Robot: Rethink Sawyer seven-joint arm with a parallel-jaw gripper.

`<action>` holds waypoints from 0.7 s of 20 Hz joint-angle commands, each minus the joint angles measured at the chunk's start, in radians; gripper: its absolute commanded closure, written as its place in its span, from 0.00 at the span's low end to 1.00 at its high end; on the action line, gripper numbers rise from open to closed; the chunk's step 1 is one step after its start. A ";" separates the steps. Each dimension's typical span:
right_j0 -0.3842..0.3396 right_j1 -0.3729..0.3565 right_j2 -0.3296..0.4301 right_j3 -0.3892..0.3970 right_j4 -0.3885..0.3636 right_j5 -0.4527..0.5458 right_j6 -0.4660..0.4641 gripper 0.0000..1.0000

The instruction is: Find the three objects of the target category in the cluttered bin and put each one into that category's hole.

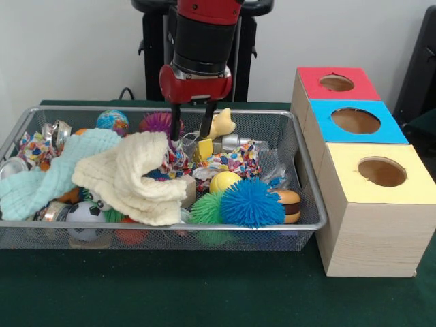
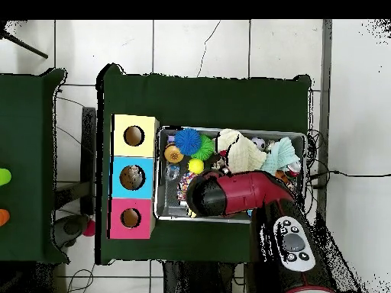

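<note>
Arm descends vertically from above, its gripper (image 1: 190, 133) lowered into the far middle of the wire-mesh bin (image 1: 308, 204), fingers parted fully with nothing visibly held. Fingertips sit beside a cream knitted cloth (image 1: 133, 174) and patterned fabric (image 1: 231, 160). Red-topped box's hole (image 1: 336, 82) stands right of the bin; bottles cannot be made out.

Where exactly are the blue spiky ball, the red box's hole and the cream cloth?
blue spiky ball (image 1: 251, 202), front view, centre.
hole (image 1: 336, 83), front view, dark opening's middle.
cream cloth (image 1: 129, 174), front view, middle fold.
</note>
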 commanded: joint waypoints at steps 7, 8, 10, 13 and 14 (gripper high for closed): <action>0.001 0.087 -0.016 0.013 -0.040 -0.040 0.101 0.00; 0.003 0.093 -0.021 0.006 -0.047 -0.050 0.102 0.00; 0.000 0.116 -0.021 -0.010 -0.059 -0.051 0.085 0.00; -0.014 0.145 -0.014 -0.021 -0.067 -0.051 0.061 0.00; -0.014 0.150 -0.016 -0.028 -0.079 -0.045 0.046 0.00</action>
